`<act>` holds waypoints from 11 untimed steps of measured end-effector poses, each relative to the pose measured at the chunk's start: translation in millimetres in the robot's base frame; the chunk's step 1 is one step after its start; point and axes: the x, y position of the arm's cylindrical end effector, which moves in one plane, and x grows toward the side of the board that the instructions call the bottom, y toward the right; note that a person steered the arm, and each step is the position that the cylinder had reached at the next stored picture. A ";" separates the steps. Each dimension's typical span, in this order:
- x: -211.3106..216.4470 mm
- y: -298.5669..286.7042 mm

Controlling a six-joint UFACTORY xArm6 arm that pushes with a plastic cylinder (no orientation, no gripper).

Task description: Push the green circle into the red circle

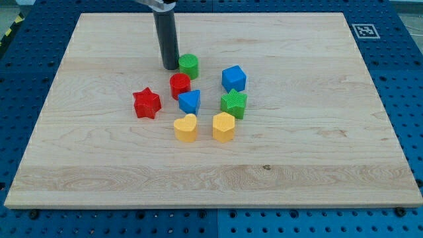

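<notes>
The green circle (pixel 190 65) sits on the wooden board, above the cluster of blocks. The red circle (pixel 180 85) lies just below it and slightly to the left, with a small gap between them. My tip (pixel 170 67) rests on the board right at the green circle's left side, touching or almost touching it. The dark rod rises from there to the view's top.
A red star (pixel 147 103) lies left of the red circle. A blue triangle-like block (pixel 190 101) sits just below the red circle. A blue cube (pixel 233 78), a green star (pixel 233 103), a yellow heart (pixel 186 127) and a yellow hexagon (pixel 223 126) lie nearby.
</notes>
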 end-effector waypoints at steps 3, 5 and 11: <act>-24.1 -2.0; -25.4 52.1; 26.0 52.1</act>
